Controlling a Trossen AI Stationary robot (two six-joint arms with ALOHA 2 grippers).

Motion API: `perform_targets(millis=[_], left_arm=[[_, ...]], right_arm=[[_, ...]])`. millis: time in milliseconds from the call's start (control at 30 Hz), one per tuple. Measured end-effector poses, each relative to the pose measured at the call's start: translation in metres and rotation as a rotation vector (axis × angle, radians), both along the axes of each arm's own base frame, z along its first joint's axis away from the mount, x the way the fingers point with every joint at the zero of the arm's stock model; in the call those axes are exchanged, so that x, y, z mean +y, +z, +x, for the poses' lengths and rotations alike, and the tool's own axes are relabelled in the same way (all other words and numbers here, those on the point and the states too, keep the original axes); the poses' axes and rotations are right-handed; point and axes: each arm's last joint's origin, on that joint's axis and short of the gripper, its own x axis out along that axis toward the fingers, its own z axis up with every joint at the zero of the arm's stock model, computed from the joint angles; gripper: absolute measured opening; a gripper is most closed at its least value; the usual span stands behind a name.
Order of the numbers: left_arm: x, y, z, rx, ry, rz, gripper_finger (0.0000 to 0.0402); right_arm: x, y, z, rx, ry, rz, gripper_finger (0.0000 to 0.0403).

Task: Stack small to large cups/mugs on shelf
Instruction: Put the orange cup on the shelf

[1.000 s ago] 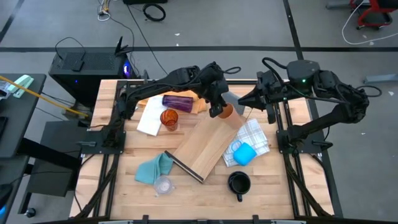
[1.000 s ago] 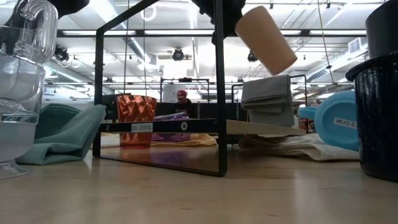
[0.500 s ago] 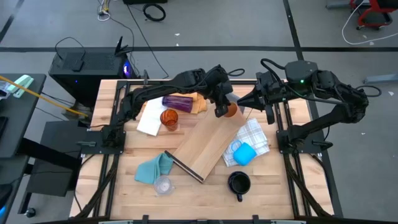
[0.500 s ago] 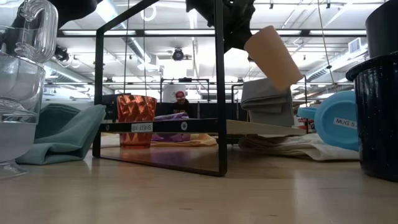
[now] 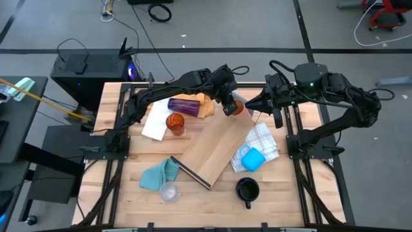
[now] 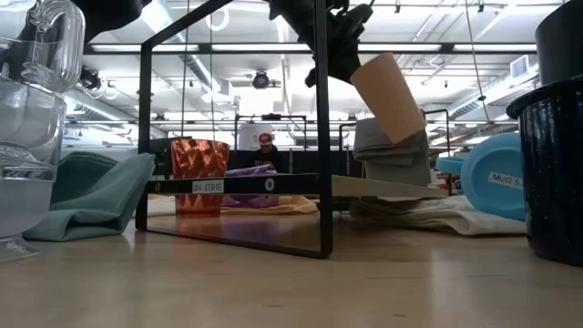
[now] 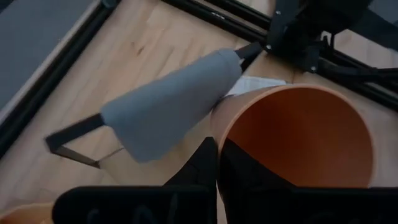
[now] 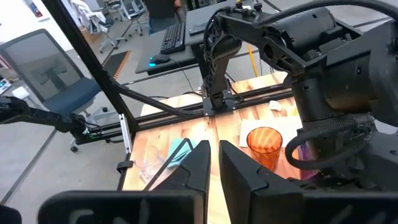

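The left gripper (image 5: 229, 107), fingers clenched on the tan cup's (image 5: 237, 108) rim, holds it tilted above the shelf's (image 5: 215, 149) grey-cloth end. The right gripper (image 5: 252, 103), fingers slightly open and empty, waits just beside that end.

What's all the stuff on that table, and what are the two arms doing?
tan cup: 1, tan, held tilted in the air over the shelf's far end
shelf: 1, light wood, table middle
amber cup: 1, orange, left of shelf
purple tumbler: 1, purple, lying at the back
blue mug: 1, light blue, on checked cloth
dark mug: 1, black, front right
clear cup: 1, clear, front left
teal cloth: 1, teal, front left
left gripper: shut on tan cup
right gripper: slightly open, holds nothing, back right
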Motion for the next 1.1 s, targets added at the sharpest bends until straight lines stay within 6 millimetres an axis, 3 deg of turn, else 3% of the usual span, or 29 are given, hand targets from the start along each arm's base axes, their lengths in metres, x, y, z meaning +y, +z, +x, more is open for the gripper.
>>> perform_targets(millis=[333, 933, 1100], left_arm=[[-0.020, -0.001, 0.004, 0.019, 0.010, -0.022, 0.0009], [-0.022, -0.006, 0.001, 0.074, 0.057, -0.017, 0.0009], [-0.006, -0.011, -0.010, 0.168, 0.082, -0.006, 0.0009]], right_arm=[[0.000, -0.001, 0.000, 0.006, 0.000, -0.003, 0.0041], [0.000, -0.006, -0.002, 0.059, 0.011, -0.029, 0.0041], [0.000, -0.006, -0.002, 0.064, 0.012, -0.031, 0.0041]])
